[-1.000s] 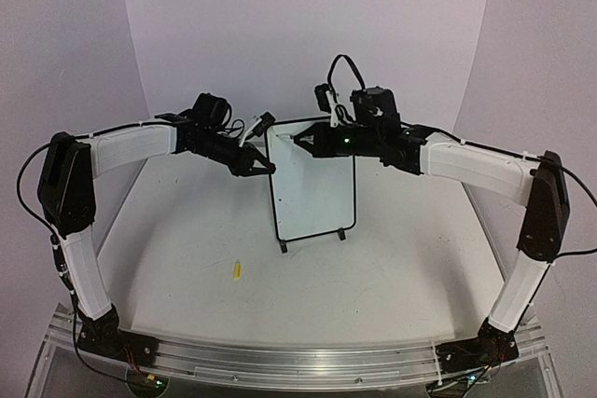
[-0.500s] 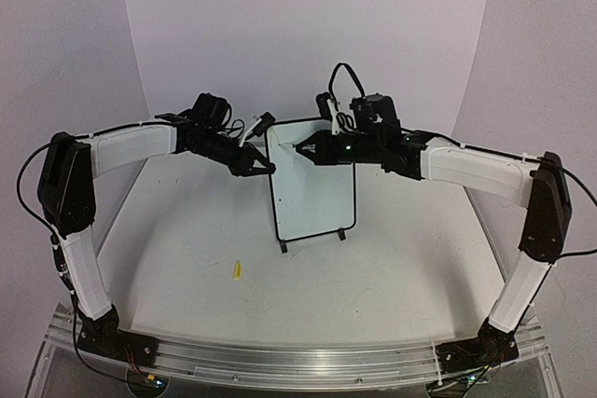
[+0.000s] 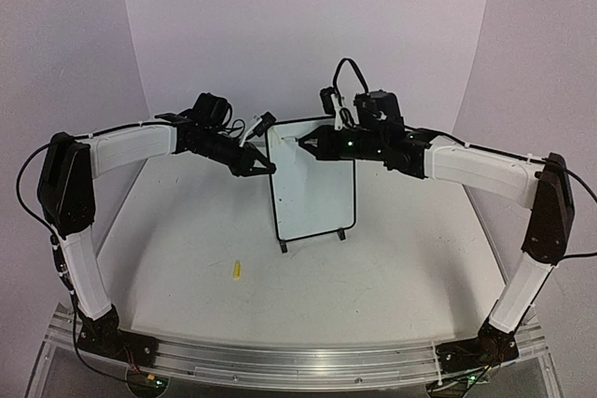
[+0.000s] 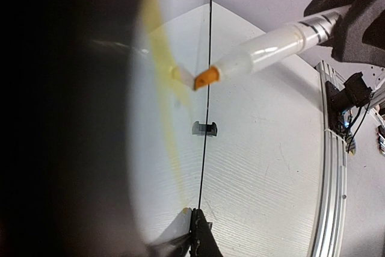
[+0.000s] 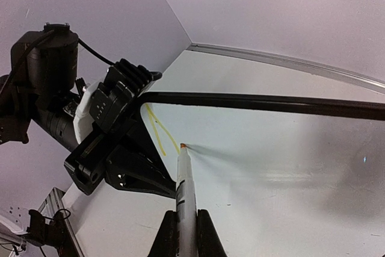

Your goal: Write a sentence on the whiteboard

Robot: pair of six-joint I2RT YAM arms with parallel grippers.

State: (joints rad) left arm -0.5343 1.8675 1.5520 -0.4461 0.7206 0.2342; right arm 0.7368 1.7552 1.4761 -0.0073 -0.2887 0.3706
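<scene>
The whiteboard (image 3: 312,188) stands upright mid-table on two black feet. My left gripper (image 3: 269,168) is shut on its left edge; the left wrist view shows the board edge-on (image 4: 207,40) with the fingers (image 4: 207,242) pinched on the frame. My right gripper (image 3: 317,144) is shut on a slim white marker (image 5: 185,191). The marker's orange tip (image 5: 182,145) touches the board near the top left corner. Of the sentence, only two thin yellow strokes (image 5: 157,130) show beside the tip.
A small yellow marker cap (image 3: 237,270) lies on the table left of and in front of the board. One black board foot (image 4: 204,128) shows in the left wrist view. White walls curve round the back and sides.
The marker tip dipped down the board, then came back up, ending a little to the right. The left gripper and the board have not moved.
</scene>
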